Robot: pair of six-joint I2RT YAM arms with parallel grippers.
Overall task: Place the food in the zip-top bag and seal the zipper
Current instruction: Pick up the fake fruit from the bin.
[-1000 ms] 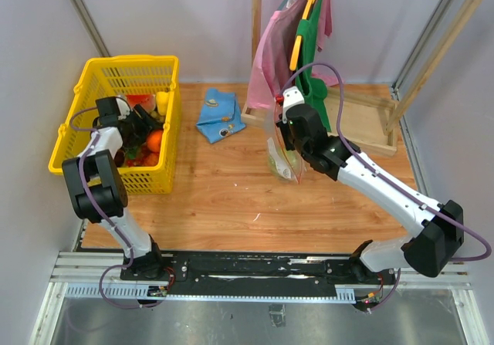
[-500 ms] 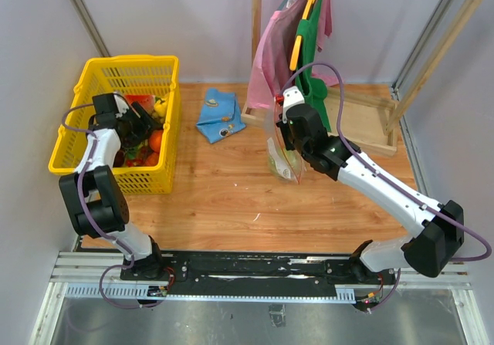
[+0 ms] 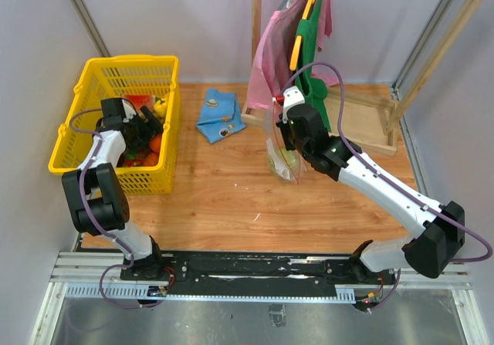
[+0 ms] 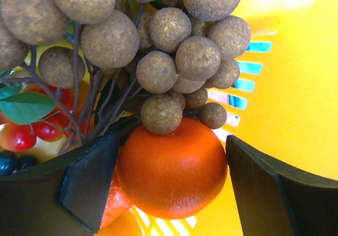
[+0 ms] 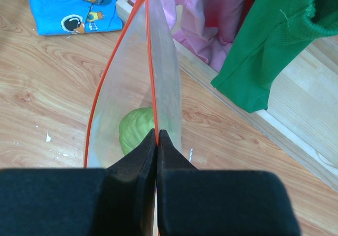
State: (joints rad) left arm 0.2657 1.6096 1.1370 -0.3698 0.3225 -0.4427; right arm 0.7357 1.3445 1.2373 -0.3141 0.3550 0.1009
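Left gripper [image 4: 169,186] gapes astride the orange [image 4: 171,167] — yellow basket [image 3: 116,71] at nine o'clock; right gripper [image 5: 157,141] pinches the zip-top bag [image 5: 132,88] by its red zipper [image 5: 150,77].

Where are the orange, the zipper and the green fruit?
orange [image 4: 171,167]: left wrist view, its centre.
zipper [image 5: 150,62]: right wrist view, midway along the red strip.
green fruit [image 5: 135,128]: right wrist view, its centre.

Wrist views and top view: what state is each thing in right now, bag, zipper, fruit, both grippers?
zip-top bag: held up by its rim, one green fruit inside.
zipper: unsealed, strips parted.
right gripper: shut on the zipper.
left gripper: open, fingers flanking the orange.
orange: in the yellow basket, under a brown berry bunch.
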